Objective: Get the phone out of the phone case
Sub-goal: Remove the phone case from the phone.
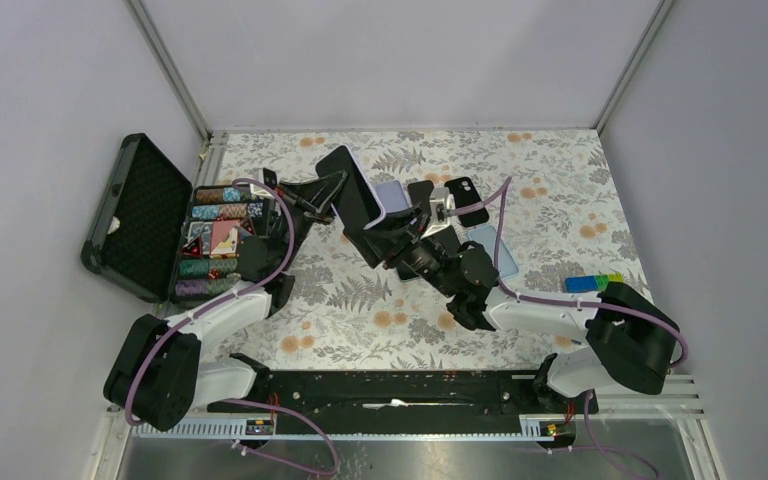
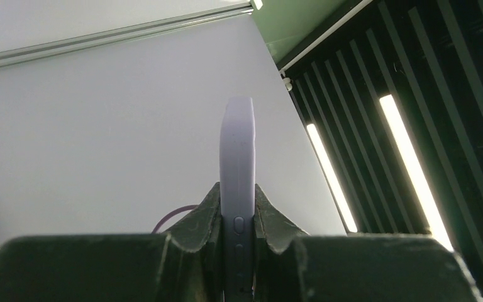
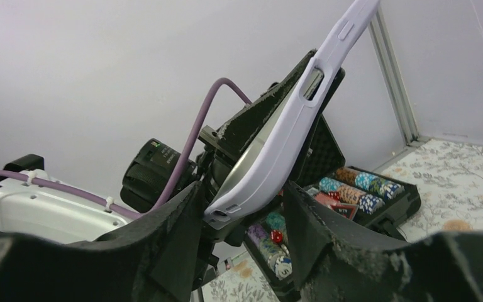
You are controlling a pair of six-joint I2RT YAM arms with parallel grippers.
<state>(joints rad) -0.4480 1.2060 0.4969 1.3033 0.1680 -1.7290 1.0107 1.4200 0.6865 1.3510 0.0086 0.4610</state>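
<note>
Phone case (image 2: pixel 237 157) pinched by left gripper (image 2: pixel 236 192), end between right gripper (image 3: pixel 242 192)

We count two arms, left arm (image 1: pixel 220 315) and right arm (image 1: pixel 550 320). Two grippers, left gripper (image 1: pixel 332 192) and right gripper (image 1: pixel 378 238). One phone (image 1: pixel 350 190), in one lilac phone case (image 2: pixel 237 151). Loose cases on the table (image 1: pixel 560 180): at least three we can make out, one black case (image 1: pixel 472 200), one pale blue case (image 1: pixel 487 243) and one lilac-blue case, all partly hidden. One open chip box (image 1: pixel 140 215); chips too small to count. One coloured block strip (image 1: pixel 596 282). Two purple cables, left cable (image 1: pixel 288 240) and right cable (image 1: pixel 501 215).
</note>
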